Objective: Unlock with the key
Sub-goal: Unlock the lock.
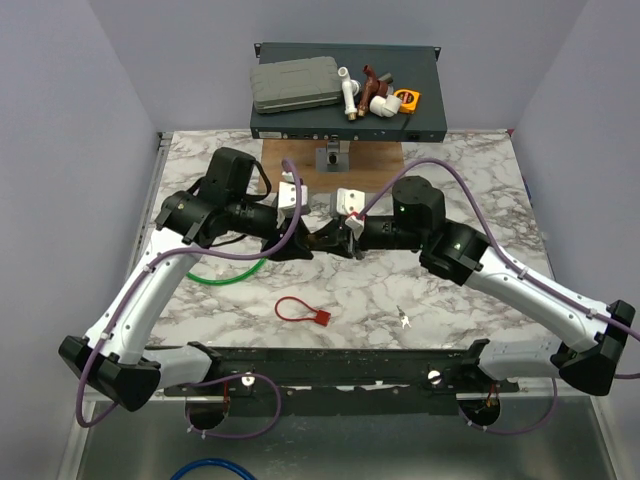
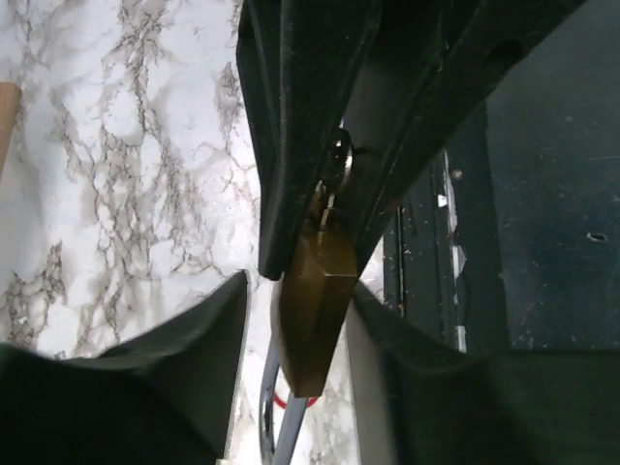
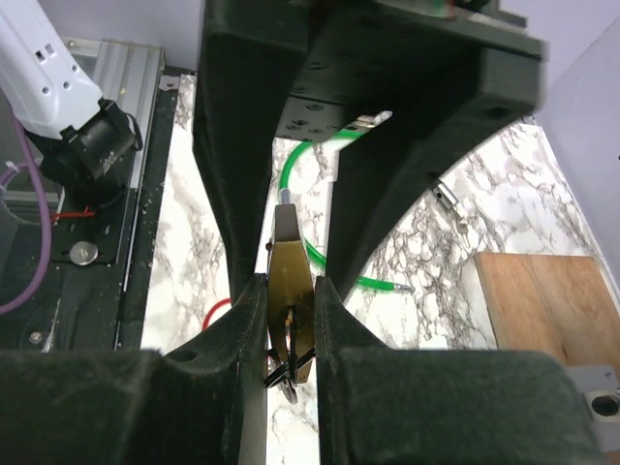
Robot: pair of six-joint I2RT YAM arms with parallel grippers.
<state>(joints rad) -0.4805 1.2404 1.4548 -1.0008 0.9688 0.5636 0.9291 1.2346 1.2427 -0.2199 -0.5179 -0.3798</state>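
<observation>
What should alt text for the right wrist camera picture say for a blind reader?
A brass padlock is pinched between the two dark fingers of the right gripper, with what looks like a key at its near end. The left gripper straddles its far end, above a marble table with a green cable.

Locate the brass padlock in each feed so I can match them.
Top external: not visible; hidden mid-table where the arms meet.
Left wrist: padlock low centre, between the left gripper fingers.
Right wrist: padlock lower centre, clamped by the right gripper.
Shared landmark: red loop on the marble.
</observation>
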